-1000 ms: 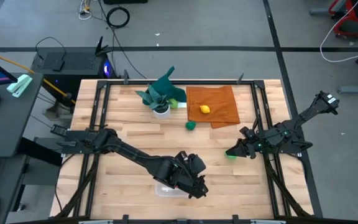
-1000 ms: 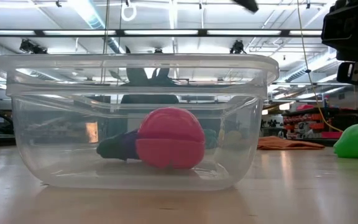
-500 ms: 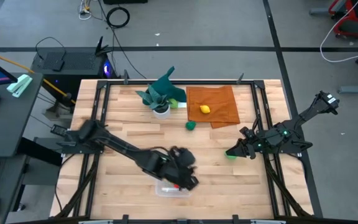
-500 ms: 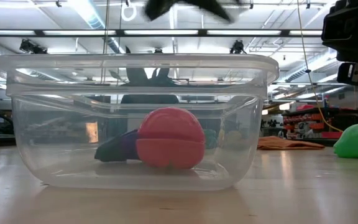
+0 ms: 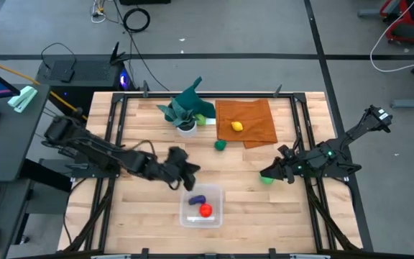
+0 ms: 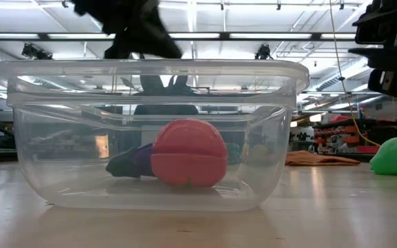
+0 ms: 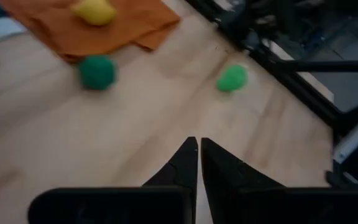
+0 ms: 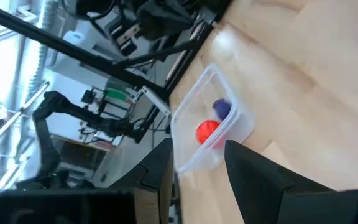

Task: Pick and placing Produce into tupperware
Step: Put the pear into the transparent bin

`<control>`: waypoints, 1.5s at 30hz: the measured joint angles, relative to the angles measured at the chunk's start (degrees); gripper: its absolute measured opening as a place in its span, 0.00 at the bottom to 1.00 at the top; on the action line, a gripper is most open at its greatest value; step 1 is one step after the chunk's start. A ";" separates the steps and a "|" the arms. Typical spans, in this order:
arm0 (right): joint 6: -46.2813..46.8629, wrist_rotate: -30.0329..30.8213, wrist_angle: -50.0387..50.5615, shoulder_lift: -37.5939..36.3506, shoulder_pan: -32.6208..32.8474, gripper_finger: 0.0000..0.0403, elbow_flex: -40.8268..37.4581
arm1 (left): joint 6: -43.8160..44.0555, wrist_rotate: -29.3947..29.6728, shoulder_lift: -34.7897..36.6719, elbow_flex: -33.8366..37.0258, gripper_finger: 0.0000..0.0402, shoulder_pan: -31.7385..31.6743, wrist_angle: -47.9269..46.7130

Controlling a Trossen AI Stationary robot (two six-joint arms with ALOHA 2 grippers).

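The clear tupperware (image 5: 201, 207) stands near the table's front edge. In it lie a red produce piece (image 5: 205, 211) and a purple one (image 5: 198, 200), which also show in the low view as the red piece (image 6: 188, 153) and the purple piece (image 6: 133, 162). My left gripper (image 5: 189, 173) is shut and empty, just left of and beyond the box. My right gripper (image 5: 264, 175) hovers open over the light green piece (image 5: 267, 180), which rests on the wood (image 6: 396, 155). The dark green piece (image 5: 221, 144) lies on the table. The yellow piece (image 5: 237, 126) lies on the orange cloth.
A teal-leaved plant in a white pot (image 5: 186, 111) stands at the far middle, with the orange cloth (image 5: 254, 119) to its right. Black frame rails run along the table's left and right sides. Bare wood lies between the tupperware and the light green piece.
My left gripper has drawn back from over the tupperware toward the table's left and far edges, and the arm has folded back with it. The box and the red and purple pieces in it now show from above. My right arm has kept still.
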State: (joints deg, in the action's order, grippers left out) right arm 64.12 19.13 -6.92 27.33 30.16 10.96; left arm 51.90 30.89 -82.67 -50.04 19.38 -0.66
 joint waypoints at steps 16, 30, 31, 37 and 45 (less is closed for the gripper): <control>-6.85 -11.35 1.07 0.15 -21.98 0.28 0.00 | -2.11 -0.15 20.11 15.76 0.02 -6.47 0.13; -14.09 -23.42 1.59 8.66 -38.49 0.28 9.98 | -21.03 -21.26 30.09 16.12 0.01 -15.39 -0.12; -16.70 -25.21 6.13 10.82 -38.93 0.28 13.34 | -22.11 -22.18 30.42 16.10 0.01 -15.92 -0.15; -31.37 -31.50 41.17 25.63 -40.65 0.28 33.76 | -28.49 -26.22 31.08 16.10 0.05 -18.19 -1.29; -40.28 -32.28 66.28 36.71 -37.82 0.31 47.36 | -29.00 -28.44 31.04 16.08 0.03 -18.91 -2.59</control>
State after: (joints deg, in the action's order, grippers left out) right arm 23.84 -13.15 59.36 64.05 -7.66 58.32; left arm 22.90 2.46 -51.64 -33.95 0.47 -3.25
